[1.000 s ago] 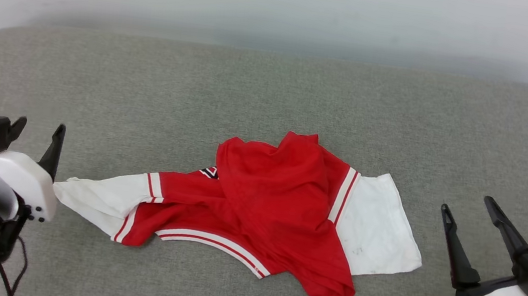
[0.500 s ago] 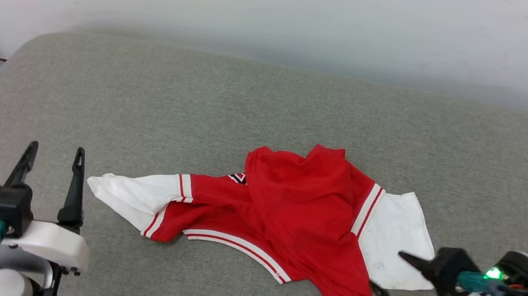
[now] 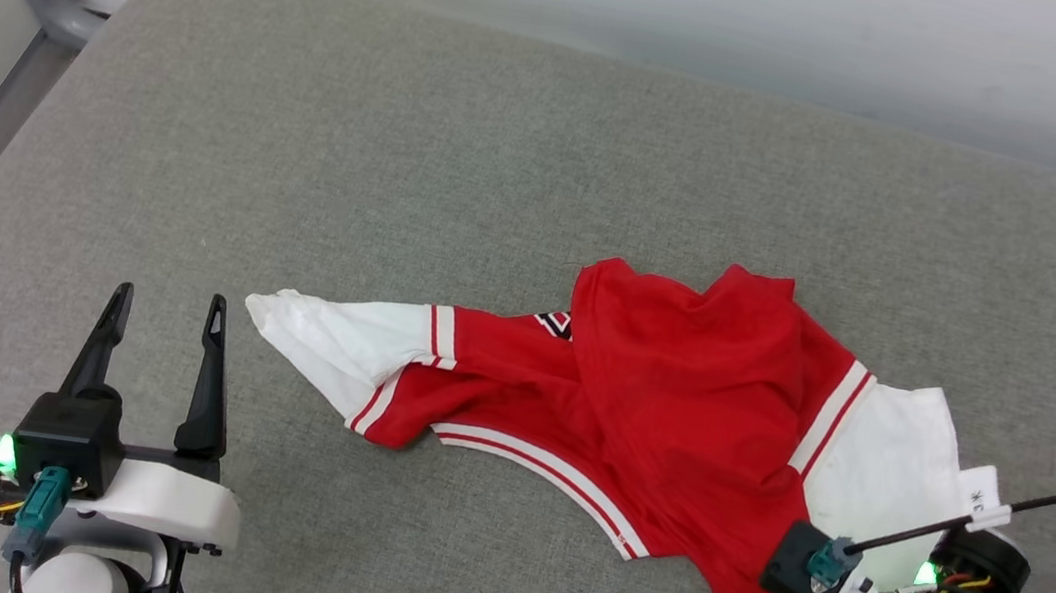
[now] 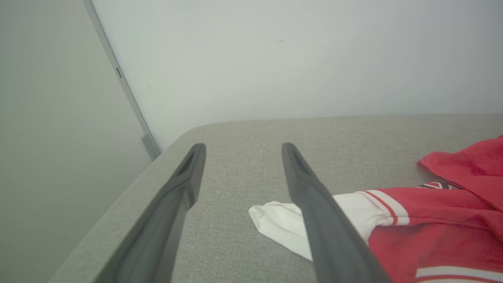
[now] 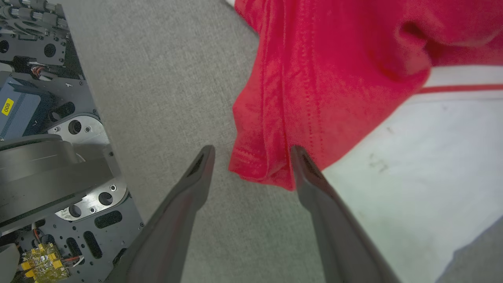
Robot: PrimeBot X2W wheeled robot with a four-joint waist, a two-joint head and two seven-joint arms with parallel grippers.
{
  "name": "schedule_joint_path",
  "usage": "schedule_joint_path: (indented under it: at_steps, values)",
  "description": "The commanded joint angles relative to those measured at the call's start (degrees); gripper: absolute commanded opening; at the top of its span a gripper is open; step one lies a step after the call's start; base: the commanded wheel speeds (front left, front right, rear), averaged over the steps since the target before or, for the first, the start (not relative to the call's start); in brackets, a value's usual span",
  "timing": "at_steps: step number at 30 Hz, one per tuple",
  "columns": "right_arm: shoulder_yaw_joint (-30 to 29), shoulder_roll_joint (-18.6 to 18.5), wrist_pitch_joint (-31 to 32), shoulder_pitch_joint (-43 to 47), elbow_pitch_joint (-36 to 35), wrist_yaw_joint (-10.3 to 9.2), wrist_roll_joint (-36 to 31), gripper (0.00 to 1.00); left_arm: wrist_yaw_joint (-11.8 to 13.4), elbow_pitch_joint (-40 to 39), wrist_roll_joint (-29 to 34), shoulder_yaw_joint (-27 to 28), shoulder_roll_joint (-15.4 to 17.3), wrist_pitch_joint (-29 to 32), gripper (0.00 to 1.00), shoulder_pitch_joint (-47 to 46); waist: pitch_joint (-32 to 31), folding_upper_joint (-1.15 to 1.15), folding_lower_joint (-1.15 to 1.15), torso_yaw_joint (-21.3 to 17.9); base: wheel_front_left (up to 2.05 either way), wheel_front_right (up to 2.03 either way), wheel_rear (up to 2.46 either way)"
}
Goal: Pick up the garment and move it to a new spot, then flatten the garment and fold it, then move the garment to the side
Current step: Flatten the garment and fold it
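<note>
Here's the jersey (image 3: 673,425), lying crumpled on the grey padded surface (image 3: 405,150), right of centre in the head view; the red body is bunched and folded over itself, with a scrap of black-and-white lettering (image 3: 553,324) peeking out under the fold; one white sleeve (image 3: 331,343) trails off toward the left of the frame, the other white sleeve (image 3: 890,462) lies flat at the lower right; striped red-and-white trim (image 3: 548,465) curves along the near edge. At the lower left, the left end effector (image 3: 169,301) has its two dark fingers spread wide and pointing up the frame, nothing between them; it sits just left of the trailing sleeve's tip and clear of it. From the left wrist, those fingers (image 4: 188,184) frame bare grey fabric, with the sleeve tip (image 4: 275,220) lying low beside the right-hand one and a pale wall (image 4: 275,59) behind. Over to the right wrist: the right end effector (image 5: 252,151) is spread wide too, gripping nothing; the jersey's red hem corner (image 5: 263,169) lies right between its fingertips; whether either finger touches the cloth, I cannot tell; the robot's dark metal base (image 5: 39,118) shows at the left edge.
</note>
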Motion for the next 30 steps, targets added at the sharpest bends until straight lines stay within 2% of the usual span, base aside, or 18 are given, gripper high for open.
schedule_joint_path:
  at_steps: [1,10,11,12,13,17,22,30]
  values:
    - [0.45,0.38,-0.31,-0.8,0.57,-0.08,0.3,1.0,-0.42,0.13,0.47,0.4,-0.34,-0.13,1.0,-0.3,0.98,0.0,0.0,0.8,0.0,0.0,0.0]
    - [9.33,1.75,-3.98,-2.87,11.09,-0.08,1.06,1.0,-3.88,1.45,4.5,4.37,-4.54,-0.13,1.0,-1.06,2.82,0.0,0.0,1.17,0.0,0.0,0.0]
    - [9.95,1.98,-4.62,-3.12,11.71,-0.08,1.24,0.68,-4.21,1.58,4.83,4.82,-4.86,-0.14,1.0,-0.93,2.81,0.0,0.0,1.03,0.0,0.0,0.0]
    - [10.42,2.28,-5.65,-3.58,12.1,-0.09,1.47,0.04,-4.45,1.69,5.22,5.27,-5.12,-0.14,1.0,-0.78,2.77,0.0,0.0,0.86,0.0,0.0,0.0]
    - [10.79,2.47,-6.53,-4.16,12.32,-0.09,1.49,0.0,-4.8,1.75,5.61,5.59,-5.43,-0.14,1.0,-0.7,2.67,0.0,0.0,0.69,0.0,0.0,0.0]
    - [9.89,2.59,-10.83,-6.55,11.31,-0.07,1.52,0.0,-5.88,2.22,7.04,7.01,-6.25,-0.14,1.0,0.3,1.55,0.0,0.0,-0.02,0.0,0.0,0.0]
    - [5.74,1.11,-14.65,-7.49,6.16,-0.08,1.86,0.0,-6.93,2.4,8.28,8.47,-6.94,-0.14,1.0,1.57,-0.32,0.0,0.0,-0.83,0.0,0.0,0.0]
    - [-3.05,0.34,-15.64,-7.64,-3.4,-0.08,1.13,0.0,-8.28,2.4,9.89,10.05,-7.91,-0.14,1.0,2.84,-1.85,0.0,0.0,-1.5,0.0,0.0,0.0]
